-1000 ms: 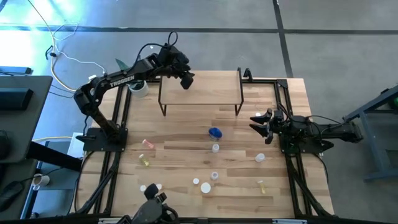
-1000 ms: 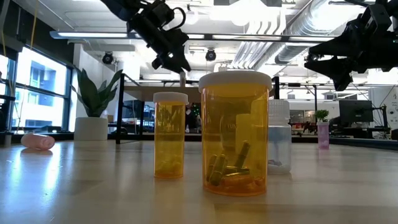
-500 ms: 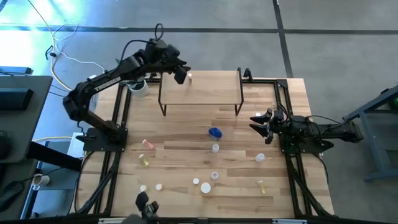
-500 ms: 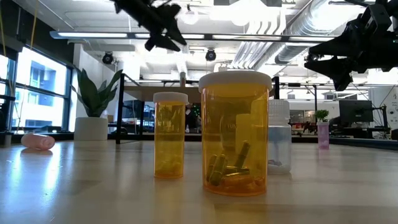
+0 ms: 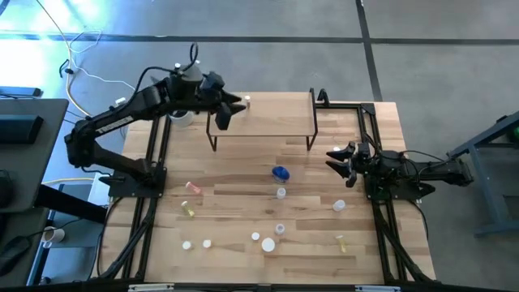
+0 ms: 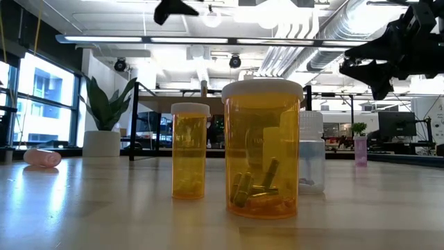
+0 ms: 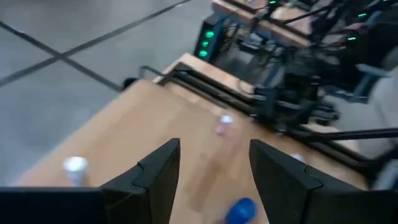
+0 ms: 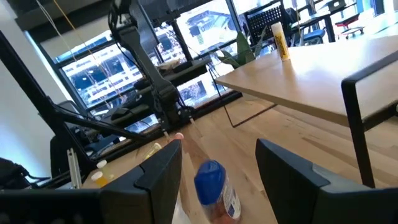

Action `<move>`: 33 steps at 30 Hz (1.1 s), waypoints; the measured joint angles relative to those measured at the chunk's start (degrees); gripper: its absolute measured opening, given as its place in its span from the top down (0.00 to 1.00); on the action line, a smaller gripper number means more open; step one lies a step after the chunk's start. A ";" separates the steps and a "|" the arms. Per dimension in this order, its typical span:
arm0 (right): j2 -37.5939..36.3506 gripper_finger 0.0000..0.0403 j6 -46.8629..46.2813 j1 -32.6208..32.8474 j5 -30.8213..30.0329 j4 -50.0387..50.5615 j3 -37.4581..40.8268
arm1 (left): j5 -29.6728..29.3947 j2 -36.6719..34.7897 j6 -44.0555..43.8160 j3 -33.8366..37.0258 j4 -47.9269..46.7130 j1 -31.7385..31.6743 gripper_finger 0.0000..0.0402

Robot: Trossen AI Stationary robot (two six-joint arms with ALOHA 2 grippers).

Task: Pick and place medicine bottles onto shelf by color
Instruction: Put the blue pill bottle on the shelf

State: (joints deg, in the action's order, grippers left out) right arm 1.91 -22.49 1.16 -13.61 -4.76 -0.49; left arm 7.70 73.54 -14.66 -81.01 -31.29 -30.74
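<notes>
Standing upright: yellow, white-capped bottle [image 8: 281,42].

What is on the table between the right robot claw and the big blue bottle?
Nothing. In the high view, only bare wooden table lies between the right gripper and the blue bottle.

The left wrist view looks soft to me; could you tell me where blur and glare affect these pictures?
Left wrist view: motion-blurred throughout, the blue bottle and table smeared. Low view: the large amber pill bottle is sharp, backlit by ceiling lights. High view: window glare washes out the top-left floor. Right wrist view: crisp on the shelf.
</notes>
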 joint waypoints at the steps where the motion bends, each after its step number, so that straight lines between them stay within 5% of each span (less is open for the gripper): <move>1: 0.00 0.51 -0.27 0.01 -0.04 -0.84 0.02 | -0.02 -0.32 -1.03 -0.03 -0.89 1.19 0.54; 11: 0.00 0.51 -10.53 -0.01 -3.73 -10.04 0.00 | -11.16 -0.92 -9.66 4.27 -7.10 15.50 0.54; 19: 0.24 0.51 -8.56 -0.01 -4.39 -13.39 -4.16 | -16.87 -0.97 -21.59 14.60 0.75 24.97 0.54; 27: 8.62 0.51 -5.53 -0.01 -2.29 -2.86 -15.32 | -19.23 -0.90 -30.95 20.28 4.22 31.31 0.54; 33: 19.64 0.51 -2.67 0.01 3.78 8.09 -25.13 | -20.76 -2.22 -28.70 20.23 4.24 32.33 0.54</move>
State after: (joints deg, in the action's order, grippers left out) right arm 21.55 -25.16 1.17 -9.83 3.33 -25.63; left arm -13.06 71.32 -43.36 -60.78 -27.05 1.59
